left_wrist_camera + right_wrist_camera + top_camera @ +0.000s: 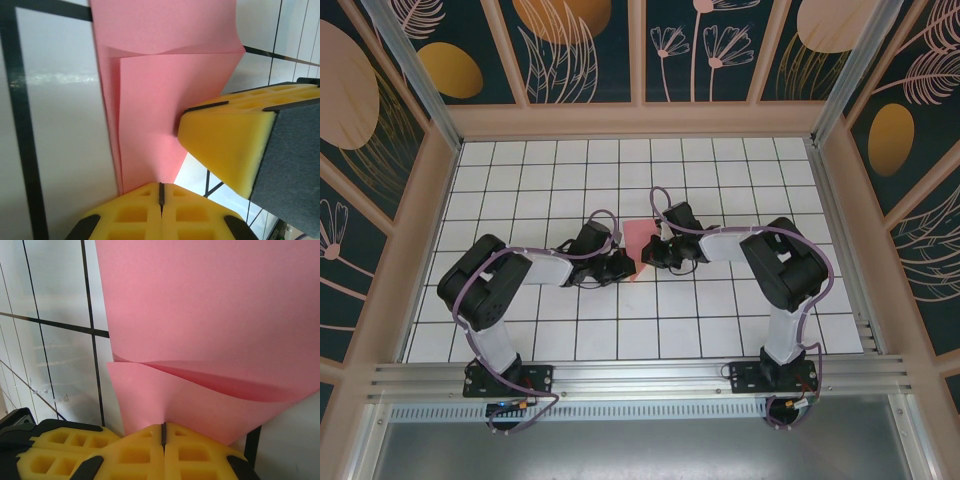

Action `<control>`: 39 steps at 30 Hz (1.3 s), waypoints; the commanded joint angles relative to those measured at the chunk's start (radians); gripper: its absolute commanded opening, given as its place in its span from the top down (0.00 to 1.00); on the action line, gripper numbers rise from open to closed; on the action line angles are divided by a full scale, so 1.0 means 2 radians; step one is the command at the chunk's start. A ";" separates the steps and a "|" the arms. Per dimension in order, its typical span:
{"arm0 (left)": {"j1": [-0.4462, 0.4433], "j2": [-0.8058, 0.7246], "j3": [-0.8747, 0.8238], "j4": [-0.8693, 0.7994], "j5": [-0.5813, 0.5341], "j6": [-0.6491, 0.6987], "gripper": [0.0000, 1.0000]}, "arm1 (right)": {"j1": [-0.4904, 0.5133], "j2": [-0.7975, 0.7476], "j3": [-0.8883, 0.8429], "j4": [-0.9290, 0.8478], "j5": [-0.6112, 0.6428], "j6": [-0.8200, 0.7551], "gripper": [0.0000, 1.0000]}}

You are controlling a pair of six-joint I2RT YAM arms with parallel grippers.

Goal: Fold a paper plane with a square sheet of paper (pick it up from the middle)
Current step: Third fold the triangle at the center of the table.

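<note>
Left hand (161,200) is pressed together, pinching one edge of the creased pink sheet of paper (160,100). Right hand (163,435) pinches another edge, over the gridded tabletop (720,310).

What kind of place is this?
Probably a purpose-built robot test booth, not a home or factory: a white gridded tabletop, patterned wall panels closing it in, and a left arm and right arm bolted to an aluminium rail.
</note>
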 commanded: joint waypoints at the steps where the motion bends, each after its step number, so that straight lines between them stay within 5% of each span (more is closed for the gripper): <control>1: -0.003 0.009 -0.005 -0.026 -0.013 0.007 0.95 | 0.002 0.003 0.012 -0.009 0.000 -0.009 0.94; 26: -0.004 0.021 -0.025 -0.129 -0.090 0.028 0.99 | -0.076 0.061 0.076 -0.040 0.016 -0.130 0.95; 39: -0.004 0.023 -0.020 -0.123 -0.102 0.021 0.99 | -0.051 -0.061 0.002 -0.012 -0.007 -0.112 0.95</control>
